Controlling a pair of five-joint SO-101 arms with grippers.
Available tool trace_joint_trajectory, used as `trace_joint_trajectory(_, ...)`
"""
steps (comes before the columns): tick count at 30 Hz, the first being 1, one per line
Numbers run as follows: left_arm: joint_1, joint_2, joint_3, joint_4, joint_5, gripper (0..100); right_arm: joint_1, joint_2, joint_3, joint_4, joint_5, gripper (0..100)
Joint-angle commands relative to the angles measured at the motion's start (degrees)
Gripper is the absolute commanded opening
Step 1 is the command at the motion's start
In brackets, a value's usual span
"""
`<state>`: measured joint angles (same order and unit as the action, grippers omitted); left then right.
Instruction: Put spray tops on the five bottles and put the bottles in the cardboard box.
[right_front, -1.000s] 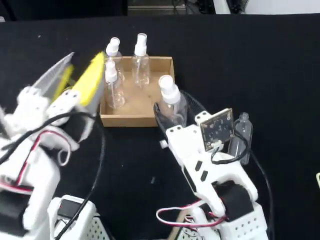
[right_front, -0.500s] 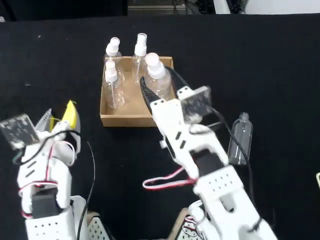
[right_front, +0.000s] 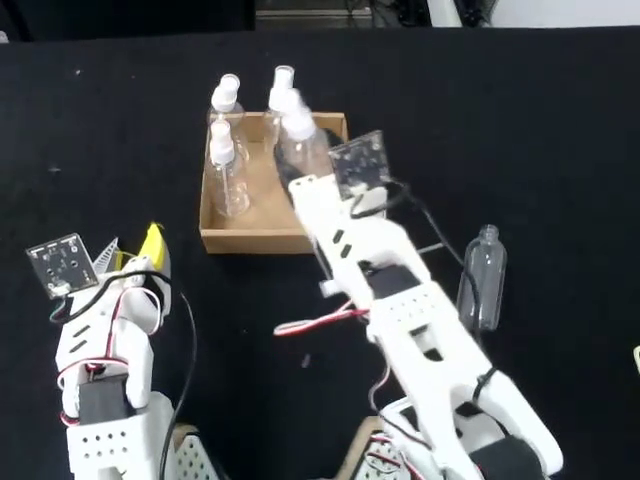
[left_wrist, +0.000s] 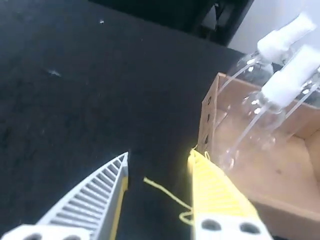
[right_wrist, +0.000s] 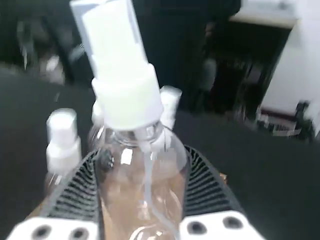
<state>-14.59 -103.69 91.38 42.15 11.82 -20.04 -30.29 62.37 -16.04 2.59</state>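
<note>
Pinching a capped bottle (right_wrist: 135, 150), the right end effector (right_wrist: 142, 182) is hanging over the cardboard box (right_front: 250, 241), its arm hiding the bottle's base. Three more capped bottles (right_front: 225, 170) are crowding the box's left and back. An uncapped bottle (right_front: 481, 275) is lying apart on the bench (right_front: 560, 120). The left end effector (left_wrist: 159, 159) is gaping near the box's front corner.

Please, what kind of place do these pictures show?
Probably a robotics lab bench: a black-covered table, the right gripper holding a spray bottle over a cardboard box, and dark furniture behind.
</note>
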Motion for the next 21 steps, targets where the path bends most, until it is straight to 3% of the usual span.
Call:
trace_joint_trajectory(1, -0.6, -0.9, -0.5, -1.1, -0.4, 17, 2.1, 3.0, 0.4, -11.3, -1.3, 1.1)
trace_joint_trajectory(6, -0.6, -0.9, -0.7, -1.1, -0.4, 17, 4.5, 12.8, -1.2, -21.3, -11.3, 1.1)
trace_joint_trajectory(17, -0.6, -0.9, -0.4, -1.2, -0.4, 17, 5.8, 31.3, -5.7, -36.7, -11.5, 1.1)
trace_joint_trajectory(21, -0.6, -0.9, -0.4, -1.2, -0.4, 17, 5.8, 37.0, -9.4, -37.2, -11.5, 1.1)
